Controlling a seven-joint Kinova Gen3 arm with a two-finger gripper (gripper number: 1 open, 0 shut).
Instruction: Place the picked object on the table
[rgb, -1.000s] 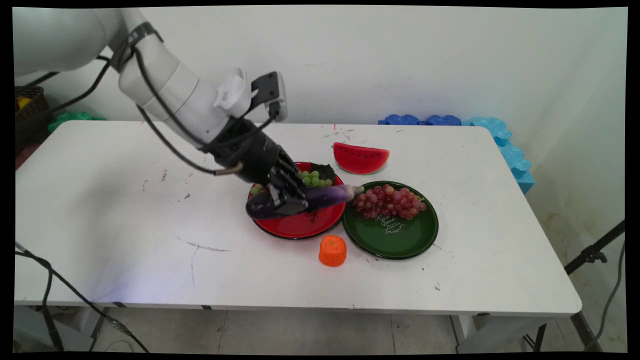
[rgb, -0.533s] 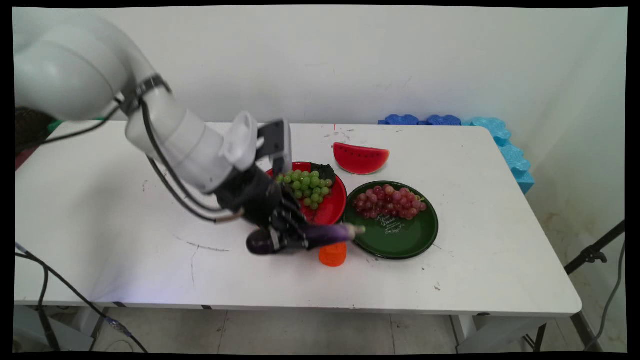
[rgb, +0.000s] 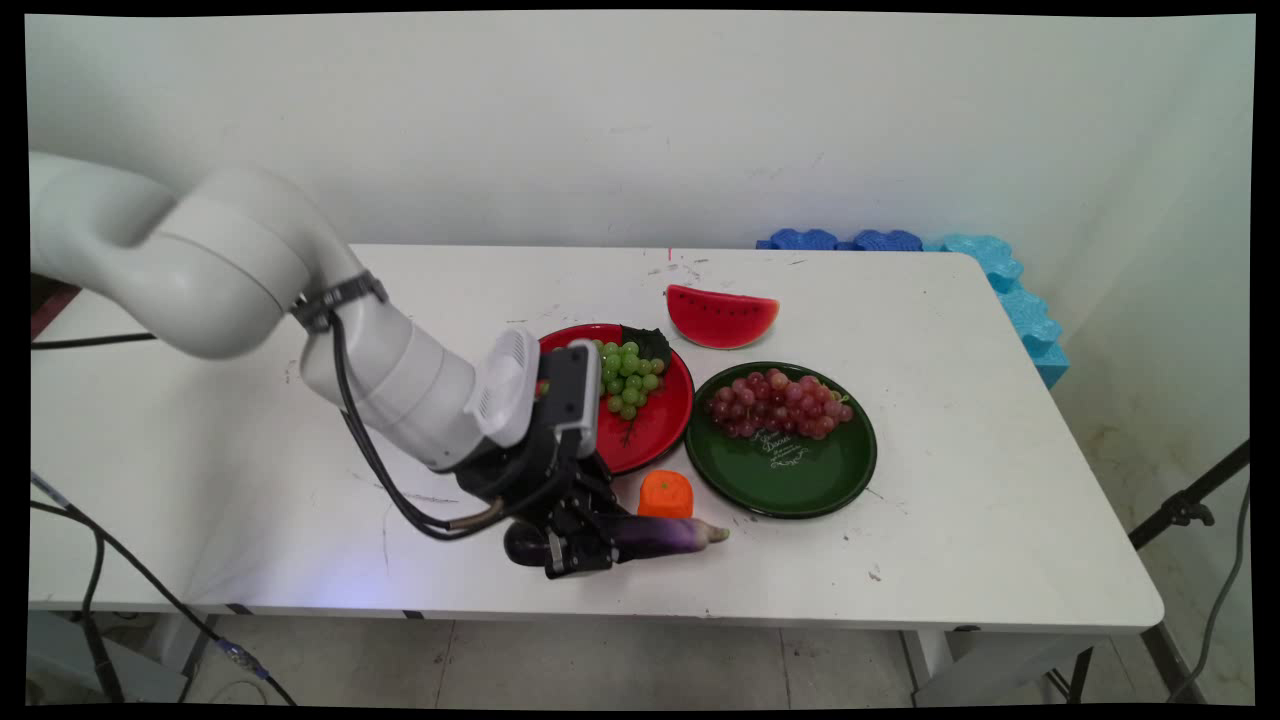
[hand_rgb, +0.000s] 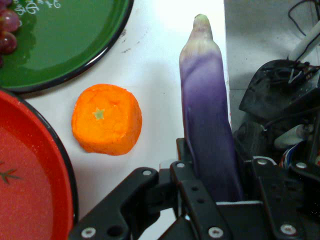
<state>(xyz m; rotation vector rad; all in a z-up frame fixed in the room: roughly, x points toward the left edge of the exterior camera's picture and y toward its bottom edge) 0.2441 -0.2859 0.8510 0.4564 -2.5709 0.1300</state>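
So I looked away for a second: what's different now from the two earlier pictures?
The gripper, shut on the purple eggplant throughout, carried it from above the red plate toward the table's near edge and lower, in front of the orange. Green grapes, red grapes on the green plate and the watermelon slice stayed put.

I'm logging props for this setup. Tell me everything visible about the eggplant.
The eggplant is long and slim, glossy dark purple at its thick end, fading to pale lilac toward a small greenish tip. It looks like smooth plastic. It is held roughly level at the table's near edge, tip pointing toward the picture's right, just in front of the orange fruit without clearly touching it. The end effector is shut on its thicker half; it is held up off the table.
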